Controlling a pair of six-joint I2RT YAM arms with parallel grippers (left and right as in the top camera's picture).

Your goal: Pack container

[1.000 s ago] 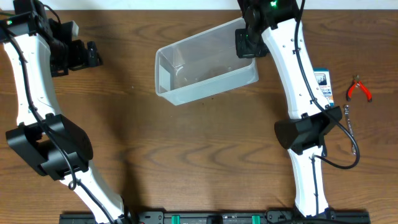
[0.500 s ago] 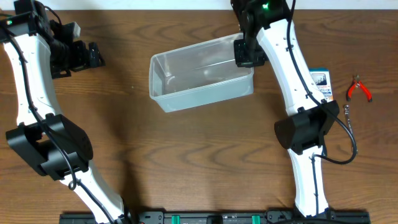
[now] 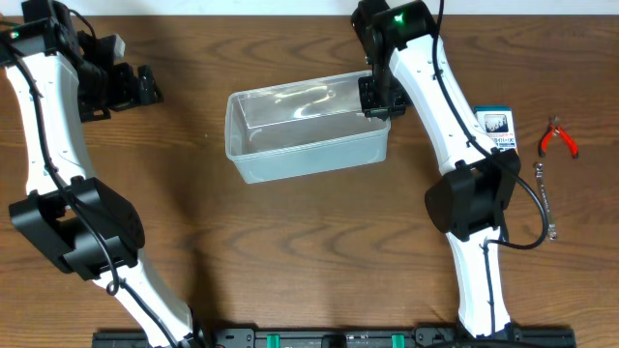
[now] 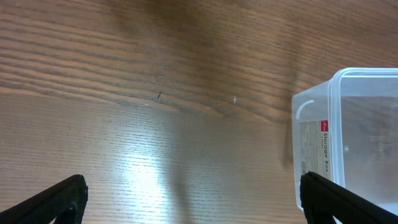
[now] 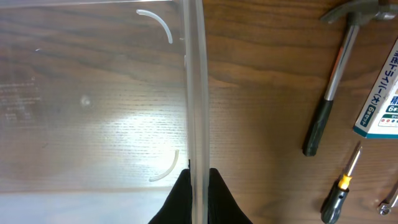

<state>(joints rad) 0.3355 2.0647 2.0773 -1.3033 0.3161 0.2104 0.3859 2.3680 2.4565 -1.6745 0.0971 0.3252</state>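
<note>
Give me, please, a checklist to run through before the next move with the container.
1. Right jaws shut on the right rim of the container: ok.
2. Container upright, opening facing up: ok.
3. Container empty, with room for packing: ok.
4. Left jaws open and well apart from the container, off to its left: ok.
5. Hammer, screwdriver, blue-and-white box and red pliers lie outside the container, on its right, none touching it: ok.
6. Container base resting flat on the table: cannot tell.
</note>
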